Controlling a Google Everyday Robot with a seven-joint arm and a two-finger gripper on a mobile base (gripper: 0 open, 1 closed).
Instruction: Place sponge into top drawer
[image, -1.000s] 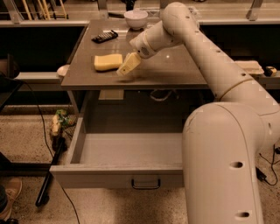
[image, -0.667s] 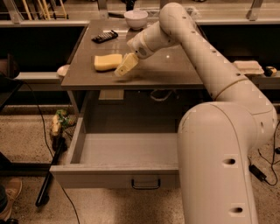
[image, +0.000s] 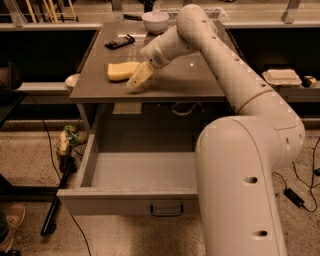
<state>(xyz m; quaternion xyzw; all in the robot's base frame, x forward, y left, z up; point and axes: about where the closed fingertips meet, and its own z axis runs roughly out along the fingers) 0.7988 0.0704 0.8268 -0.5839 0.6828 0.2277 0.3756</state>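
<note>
gripper (image: 139, 79) beside sponge (image: 122, 71), arm (image: 235, 85) half-hiding top drawer (image: 115, 201)

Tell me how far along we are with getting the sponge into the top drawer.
Done: the drawer stands pulled open below the table. In hand: the gripper is low over the tabletop, right beside the sponge, which lies flat there; whether they touch is unclear. Left: grasp the sponge, lift it, carry it down over the open drawer and release it.
</note>
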